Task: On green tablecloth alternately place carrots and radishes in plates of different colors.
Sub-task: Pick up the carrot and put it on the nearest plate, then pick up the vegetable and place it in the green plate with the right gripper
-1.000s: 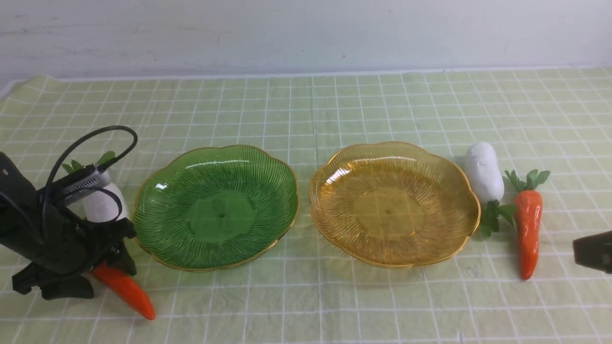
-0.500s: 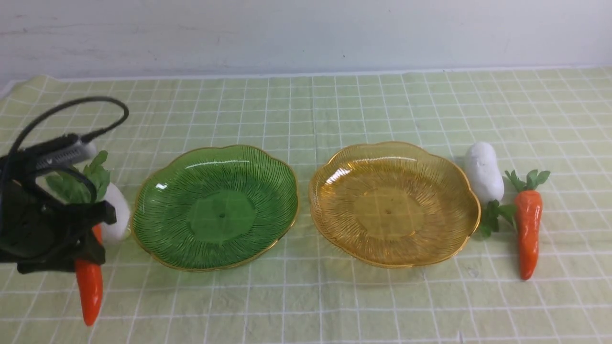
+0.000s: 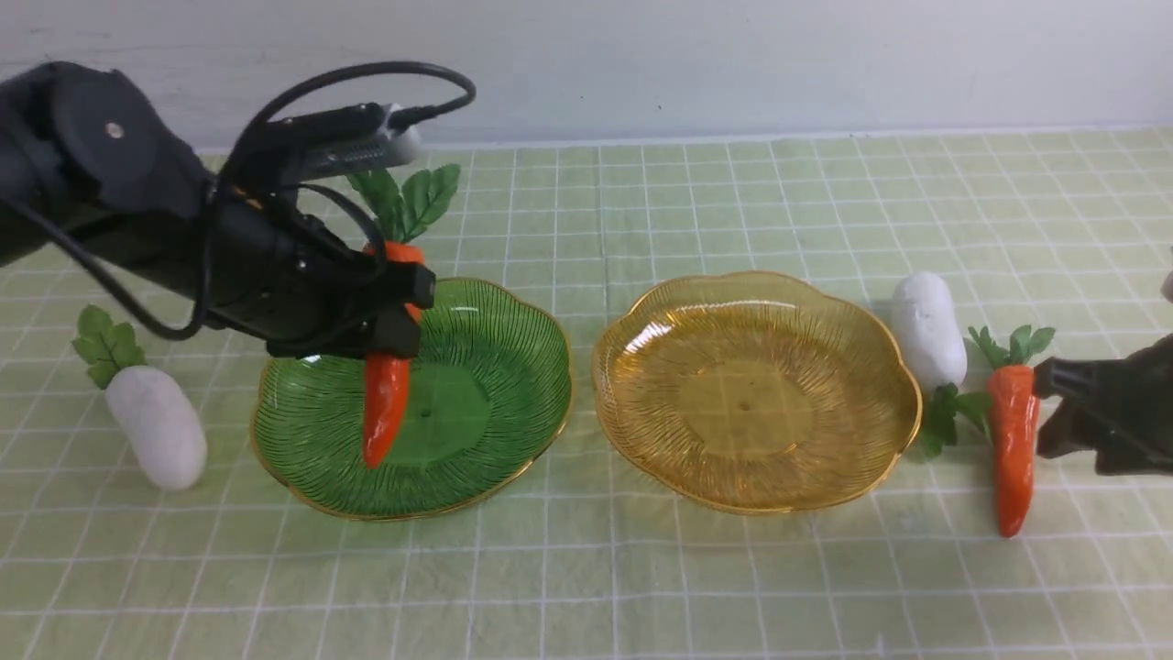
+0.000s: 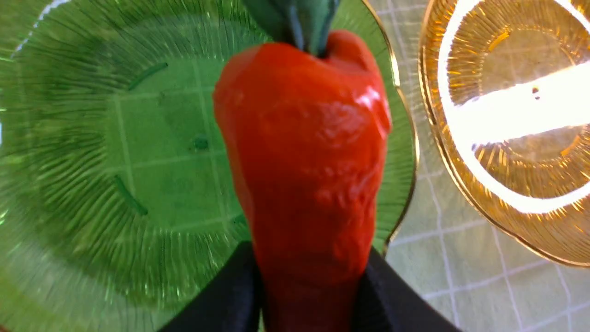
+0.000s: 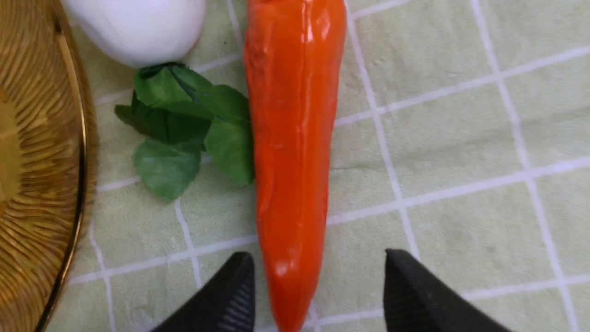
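My left gripper [image 3: 399, 312] is shut on an orange carrot [image 3: 385, 403], which hangs tip-down over the green plate [image 3: 495, 367], its leaves pointing up. The left wrist view shows this carrot [image 4: 304, 161] between the black jaws, above the green plate [image 4: 115, 138]. A second carrot [image 3: 1013, 440] lies on the green tablecloth [image 3: 641, 568], right of the amber plate [image 3: 751, 394]. My right gripper [image 3: 1054, 403] is open just to its right. In the right wrist view the fingers [image 5: 230, 295] straddle that carrot's tip [image 5: 295, 138]. One white radish [image 3: 927, 330] lies beside this carrot, another radish [image 3: 156, 426] left of the green plate.
The amber plate [image 4: 507, 184] holds nothing. The right radish's leaves [image 5: 179, 124] lie between the amber plate's rim [image 5: 78, 161] and the carrot. A pale wall runs behind the cloth's far edge.
My left arm has lifted its carrot from the cloth at the far left up and over the green plate, uncovering the left radish. My right gripper has moved in beside the right carrot and opened.
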You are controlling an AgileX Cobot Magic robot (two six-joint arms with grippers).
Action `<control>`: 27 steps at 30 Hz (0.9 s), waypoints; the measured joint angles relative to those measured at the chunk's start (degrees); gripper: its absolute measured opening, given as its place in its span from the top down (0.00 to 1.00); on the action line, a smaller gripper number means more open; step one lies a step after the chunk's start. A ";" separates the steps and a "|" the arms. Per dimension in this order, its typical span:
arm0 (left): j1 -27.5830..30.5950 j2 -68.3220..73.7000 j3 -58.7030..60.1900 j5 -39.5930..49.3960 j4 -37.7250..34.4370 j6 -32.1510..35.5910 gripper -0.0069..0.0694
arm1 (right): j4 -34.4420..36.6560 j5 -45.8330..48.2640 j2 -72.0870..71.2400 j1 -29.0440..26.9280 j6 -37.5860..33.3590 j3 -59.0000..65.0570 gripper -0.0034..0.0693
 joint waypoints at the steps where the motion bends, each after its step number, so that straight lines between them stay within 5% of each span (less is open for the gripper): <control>1: 0.00 2.62 -1.50 -0.13 0.00 0.00 0.63 | 2.18 -0.90 1.79 0.00 -2.34 0.00 0.36; 4: 0.00 6.25 -3.23 -0.13 0.00 0.00 0.61 | 3.88 -2.16 4.03 0.00 -4.93 -0.07 0.29; 8: 0.00 11.89 -4.32 -0.73 0.00 -0.10 0.37 | 4.84 -3.80 8.79 0.00 -7.36 -0.78 0.28; 12: 0.00 12.95 -4.32 -0.80 0.05 -0.16 0.22 | 4.84 -3.81 9.17 0.00 -7.75 -1.14 0.46; 15: 0.30 12.67 -5.45 0.65 0.25 -0.16 0.21 | 3.90 -0.43 8.64 0.00 -7.87 -2.31 0.67; 19: 2.11 10.45 -8.54 5.41 2.02 -0.16 0.42 | 3.18 6.54 3.79 -0.07 -6.16 -5.62 0.65; 22: 5.33 5.96 -9.78 8.62 3.93 -0.16 0.77 | 6.48 10.29 -2.06 1.31 -5.56 -8.64 0.65; 27: 11.49 -1.91 -8.17 9.31 4.15 -0.16 0.91 | 14.77 10.59 -4.67 11.47 -8.34 -13.97 0.65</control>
